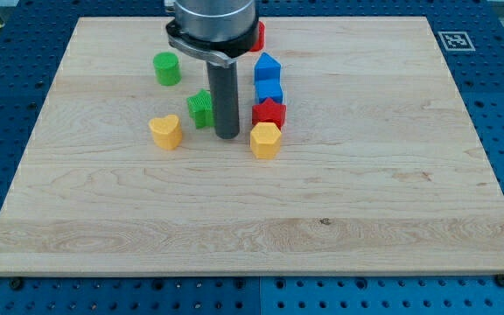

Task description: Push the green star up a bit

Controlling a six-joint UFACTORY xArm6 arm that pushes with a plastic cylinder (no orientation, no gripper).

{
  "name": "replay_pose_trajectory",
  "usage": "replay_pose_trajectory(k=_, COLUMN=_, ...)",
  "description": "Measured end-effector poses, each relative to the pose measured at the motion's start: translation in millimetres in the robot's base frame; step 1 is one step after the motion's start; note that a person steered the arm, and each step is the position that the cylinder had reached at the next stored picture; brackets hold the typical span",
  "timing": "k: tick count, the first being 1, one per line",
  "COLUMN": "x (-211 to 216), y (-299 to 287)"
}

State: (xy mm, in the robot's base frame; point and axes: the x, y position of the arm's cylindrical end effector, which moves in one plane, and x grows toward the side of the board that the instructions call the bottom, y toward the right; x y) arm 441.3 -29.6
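My tip (227, 136) is down on the wooden board (392, 175), bare rod, nothing to clasp.
Camera view: the green star (200, 108) sits just to my tip's left, touching or nearly. Yellow heart (165, 131) farther left, green cylinder (166, 67) up-left; red star (269, 111) and yellow block (266, 139) right.

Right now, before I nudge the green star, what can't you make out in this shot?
- green star: its right part sits behind my rod in the camera view, so contact there is unclear.
- my tip: touching the star or just beside it, cannot tell.
- red block at the view's top: mostly hidden by the arm's housing, shape unreadable.
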Motion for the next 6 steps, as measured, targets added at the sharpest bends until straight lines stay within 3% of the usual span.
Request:
replay_pose_trajectory(k=2, x=-14, y=20)
replay_pose_trajectory(k=4, x=-14, y=-40)
replay_pose_trajectory(k=6, x=-24, y=-57)
